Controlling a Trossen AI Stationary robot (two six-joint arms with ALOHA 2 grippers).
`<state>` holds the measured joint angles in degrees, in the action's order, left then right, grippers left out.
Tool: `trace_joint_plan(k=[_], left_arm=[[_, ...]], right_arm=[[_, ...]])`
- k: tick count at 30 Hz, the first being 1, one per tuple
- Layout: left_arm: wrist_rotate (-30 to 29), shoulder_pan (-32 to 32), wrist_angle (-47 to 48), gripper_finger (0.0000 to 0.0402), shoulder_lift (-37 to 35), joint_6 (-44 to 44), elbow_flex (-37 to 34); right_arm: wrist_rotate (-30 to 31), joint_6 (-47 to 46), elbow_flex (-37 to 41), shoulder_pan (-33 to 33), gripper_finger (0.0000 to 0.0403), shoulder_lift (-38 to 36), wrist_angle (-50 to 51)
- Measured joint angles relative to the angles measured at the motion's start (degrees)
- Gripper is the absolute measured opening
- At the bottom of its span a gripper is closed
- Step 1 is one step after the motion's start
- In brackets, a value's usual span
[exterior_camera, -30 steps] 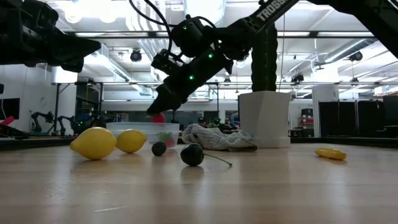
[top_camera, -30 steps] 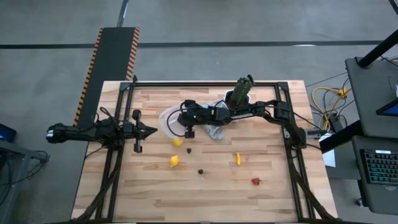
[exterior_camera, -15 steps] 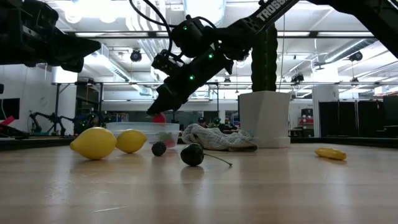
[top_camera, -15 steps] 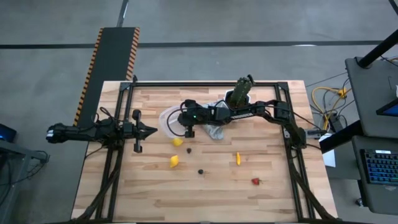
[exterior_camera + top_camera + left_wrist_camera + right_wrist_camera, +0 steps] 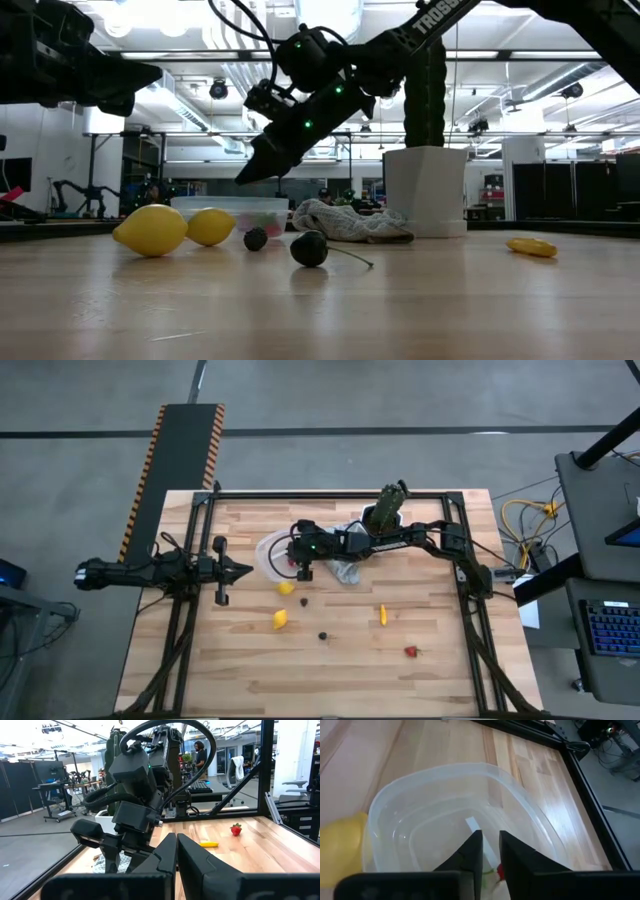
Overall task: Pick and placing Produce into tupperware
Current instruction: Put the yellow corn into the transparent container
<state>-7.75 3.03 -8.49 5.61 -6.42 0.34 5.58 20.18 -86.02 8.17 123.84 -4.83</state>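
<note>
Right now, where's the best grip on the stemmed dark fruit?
I'd pinch the round body of the dark fruit across its middle, coming straight down from above. Its thin stem lies flat on the table, likely too slight to pinch, and nothing stands close around it.

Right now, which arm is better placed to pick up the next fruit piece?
Probably the right: its gripper hangs over the tupperware, close to a lemon. The left gripper waits at the table's left edge.
</note>
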Motion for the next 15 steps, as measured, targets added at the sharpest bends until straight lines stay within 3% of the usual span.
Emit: trace_joint_plan(k=[6,15], left_arm=[[0.01,-0.02,0.0,0.0,0.0,-0.02,0.0],[-0.01,-0.02,0.0,0.0,0.0,-0.02,0.0]], right_arm=[[-0.02,-1.51,0.02,-0.57,0.0066,-1.19,0.14],[0.02,1.56,0.02,-4.98,0.0069,-8.62,3.23]])
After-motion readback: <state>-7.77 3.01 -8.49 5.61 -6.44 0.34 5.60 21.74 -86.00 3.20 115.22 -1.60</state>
